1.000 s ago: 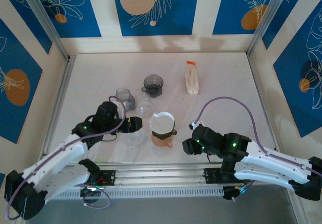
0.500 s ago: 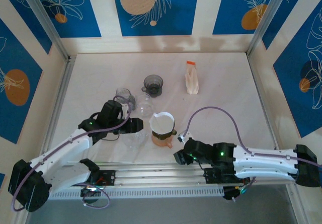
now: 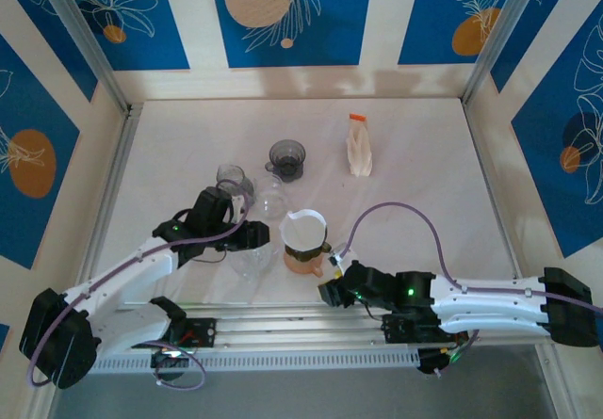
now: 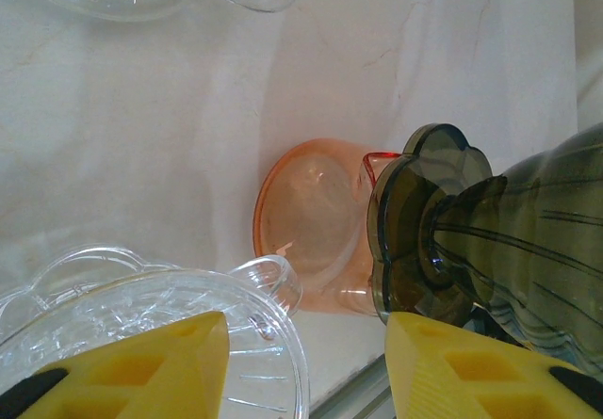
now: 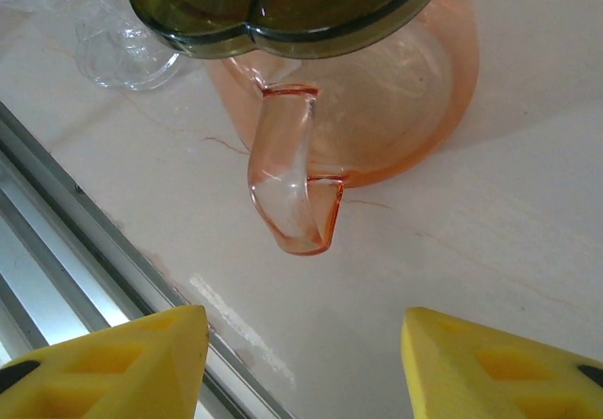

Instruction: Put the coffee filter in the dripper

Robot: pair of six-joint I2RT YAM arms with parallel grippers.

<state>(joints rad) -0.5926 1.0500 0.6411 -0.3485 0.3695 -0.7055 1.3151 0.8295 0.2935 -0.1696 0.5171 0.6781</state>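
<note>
**Item: coffee filter** (image 3: 304, 228). White paper cone, mouth up. It sits in the smoky dripper (image 4: 528, 240), which stands on an orange cup (image 4: 311, 217) close to the near edge of the tabletop (image 3: 424, 184), about midway along it. By the look of it, the filter is already seated.

**Handling (judged).** Very light, soft and easily creased or torn, and stiff only along its seam. Best taken by a shallow pinch on the upper rim where the paper stands above the dripper. A hard squeeze would probably fold it. The dripper merely rests on the cup, so a sideways nudge could tip the stack.

**Left gripper** (image 4: 306, 348). Fingers parted and nothing clamped. It is low beside the stack, on the side toward the left edge, with a clear glass dripper (image 4: 141, 325) under one finger.

**Right gripper** (image 5: 301, 344). Fingers parted and empty, over bare tabletop just short of the cup's handle, by the near edge.

**Also present.** Toward the far edge are a grey dripper (image 3: 286, 158), a clear glass cup (image 3: 233, 178) and a pale packet with an orange top (image 3: 358, 148).
</note>
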